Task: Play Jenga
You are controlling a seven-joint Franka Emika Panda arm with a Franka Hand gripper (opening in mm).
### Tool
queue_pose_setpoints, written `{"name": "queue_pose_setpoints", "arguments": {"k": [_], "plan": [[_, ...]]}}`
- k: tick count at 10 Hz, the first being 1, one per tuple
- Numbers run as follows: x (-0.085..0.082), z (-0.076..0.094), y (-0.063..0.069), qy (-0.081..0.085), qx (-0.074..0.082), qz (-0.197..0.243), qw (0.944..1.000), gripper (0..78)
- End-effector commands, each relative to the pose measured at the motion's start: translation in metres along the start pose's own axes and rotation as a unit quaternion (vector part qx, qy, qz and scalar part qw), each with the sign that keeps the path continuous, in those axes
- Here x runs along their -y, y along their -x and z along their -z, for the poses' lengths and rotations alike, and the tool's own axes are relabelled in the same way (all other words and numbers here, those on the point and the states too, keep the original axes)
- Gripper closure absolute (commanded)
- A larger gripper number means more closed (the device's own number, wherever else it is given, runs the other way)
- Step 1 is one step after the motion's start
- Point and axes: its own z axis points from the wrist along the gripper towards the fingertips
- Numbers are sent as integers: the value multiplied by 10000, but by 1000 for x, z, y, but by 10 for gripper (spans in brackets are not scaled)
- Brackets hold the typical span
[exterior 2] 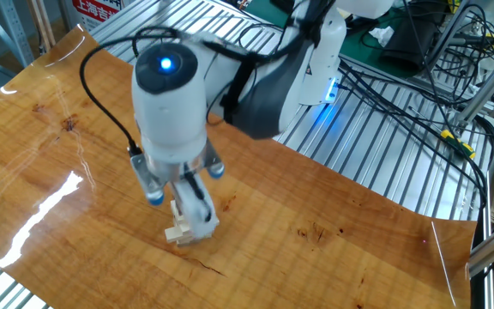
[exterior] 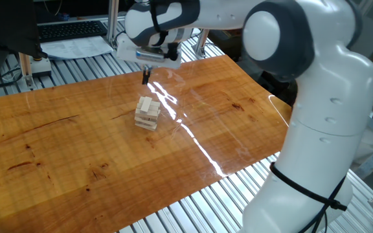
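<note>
The Jenga tower [exterior: 147, 113] stands on the wooden table [exterior: 76, 149], below the gripper [exterior: 146, 76] and a little toward the table's near edge as one fixed view shows it; it is a short crosswise stack of pale blocks, with one block at its base jutting out sideways [exterior 2: 175, 233]. In that view the gripper hangs above the tower with a clear gap, touching nothing. In the other fixed view the gripper [exterior 2: 197, 215] overlaps the stack and hides most of it. Its fingers look close together with nothing between them, and though they are small and blurred, the gripper is shut.

We judge the main risk to be a descent slightly off line: a fingertip catching the top layer could shove the stack over, and the jutting base block suggests the layers are already loose.

Beyond the gripper, off the table, lie a keyboard [exterior: 70, 29] and papers [exterior: 76, 46]. Cables [exterior 2: 418, 94] run over the slatted metal bench behind the arm. Nothing lies on the table between gripper and tower.
</note>
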Motion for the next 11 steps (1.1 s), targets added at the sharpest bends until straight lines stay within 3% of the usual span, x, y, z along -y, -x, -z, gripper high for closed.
{"name": "queue_pose_setpoints", "arguments": {"k": [1,4,7,9,11], "plan": [[-19,-24,25,-47,295,-797,9964,776],[-21,-31,24,-116,278,-1048,9940,776],[-21,-35,23,-144,311,-861,9957,776],[-24,-47,25,-348,433,-638,9964,776],[-25,-58,26,-386,455,-596,9964,776]]}}
